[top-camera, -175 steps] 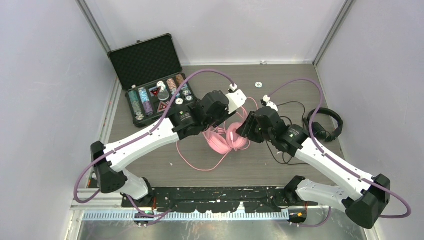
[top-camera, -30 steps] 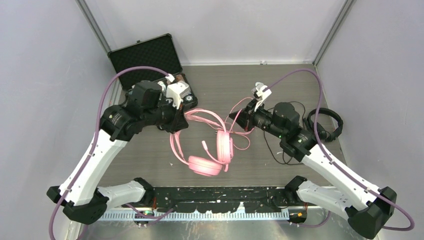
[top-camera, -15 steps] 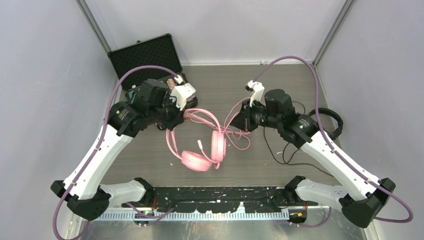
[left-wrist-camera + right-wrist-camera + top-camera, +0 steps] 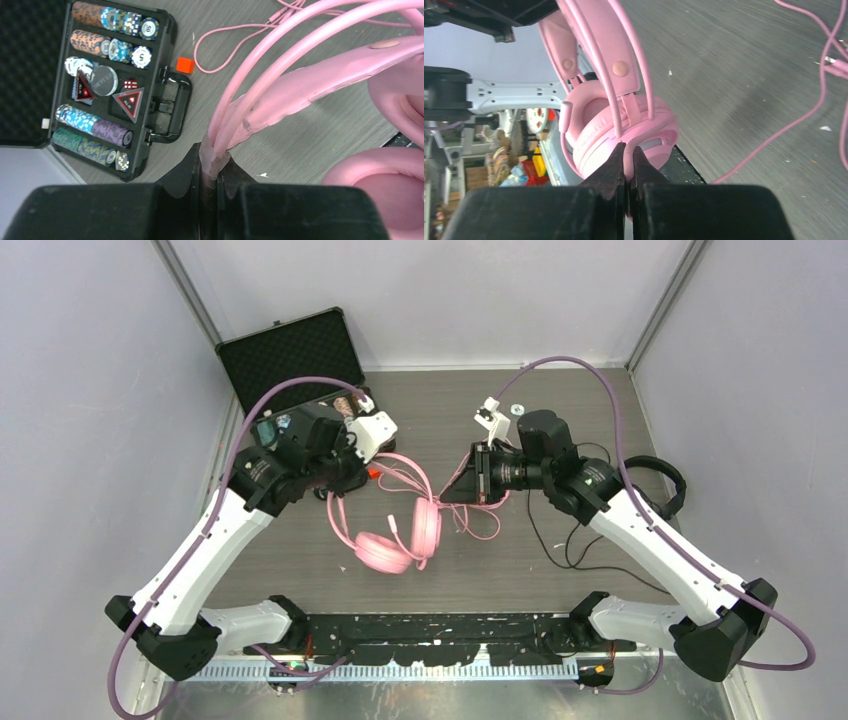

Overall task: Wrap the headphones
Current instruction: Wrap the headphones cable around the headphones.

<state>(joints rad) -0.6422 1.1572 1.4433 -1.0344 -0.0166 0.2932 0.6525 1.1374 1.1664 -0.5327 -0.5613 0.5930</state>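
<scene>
The pink headphones [image 4: 400, 530] hang above the table between my arms. My left gripper [image 4: 350, 480] is shut on the pink headband [image 4: 320, 75], seen clamped between its jaws in the left wrist view [image 4: 215, 159]. My right gripper [image 4: 458, 488] is shut on a strand of the pink cable [image 4: 482, 528] just beside an ear cup [image 4: 619, 125]; its jaws [image 4: 629, 150] pinch the pink strand. More cable loops trail on the table [image 4: 819, 105]. The black headphones [image 4: 658, 488] lie at the right edge, with their thin black cable [image 4: 560, 540] on the table.
An open black case [image 4: 290, 360] of poker chips [image 4: 110, 85] sits at the back left, partly under my left arm. A small red cube [image 4: 185, 64] lies by its handle. A small white disc [image 4: 517, 409] lies near the back.
Both grippers have closed. The pink headphones have shifted a little left. My right gripper has moved left and farther back, drawing the cable loops in; my left wrist has turned slightly.
</scene>
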